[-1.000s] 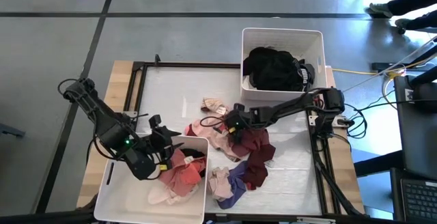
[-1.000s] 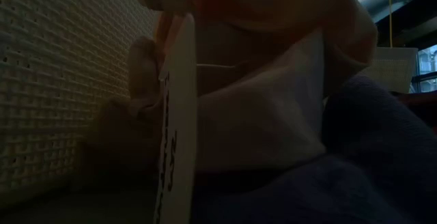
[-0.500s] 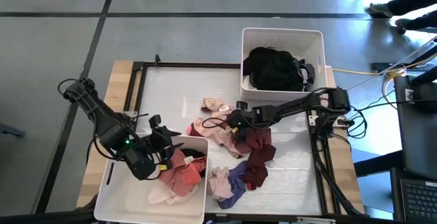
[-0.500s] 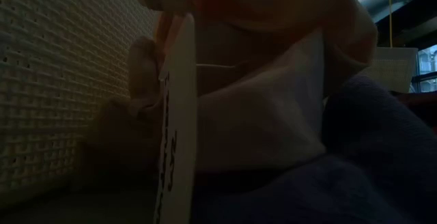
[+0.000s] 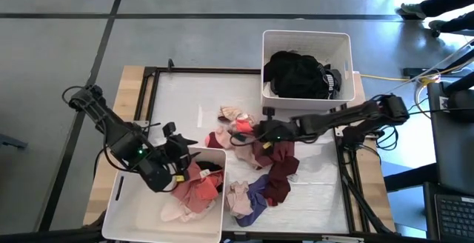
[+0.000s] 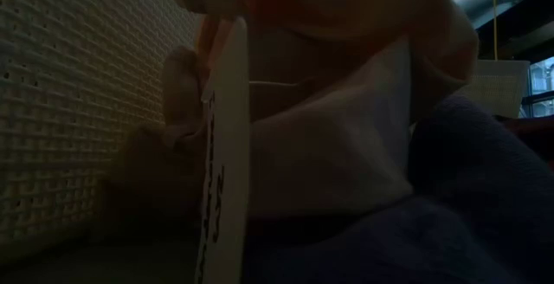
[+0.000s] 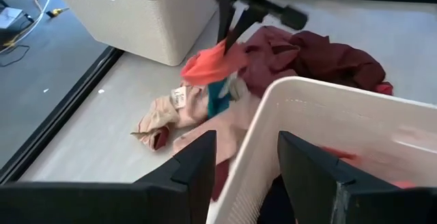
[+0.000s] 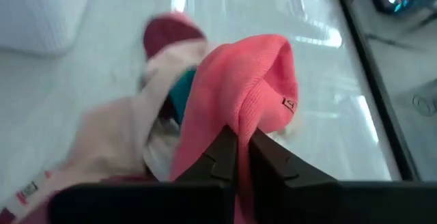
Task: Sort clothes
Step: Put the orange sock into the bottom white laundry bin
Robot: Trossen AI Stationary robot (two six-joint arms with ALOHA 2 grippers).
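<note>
One coral-pink garment [image 8: 239, 87] has been pinched out of the loose pile [image 5: 255, 165] in the middle of the table [image 5: 178, 95]; a second ago the right claw [image 5: 243, 133] was seen open over the heap, and it is now closed on a fold of that pink cloth, which is raised off the pale pink and teal pieces beneath it; the pick is judged made, so that carrying to a bin is what remains for this piece. In the right wrist view the two dark fingers are pressed together with the fabric draped over them; the hold looks thin, and slipping is possible. The left claw [image 5: 178, 158] has not changed; it is held open at the rim of the near bin [image 5: 215, 154], gripping nothing. Black clothes are lying in the far bin [image 5: 305, 41]; maroon, purple and pale pieces are left on the table.
</note>
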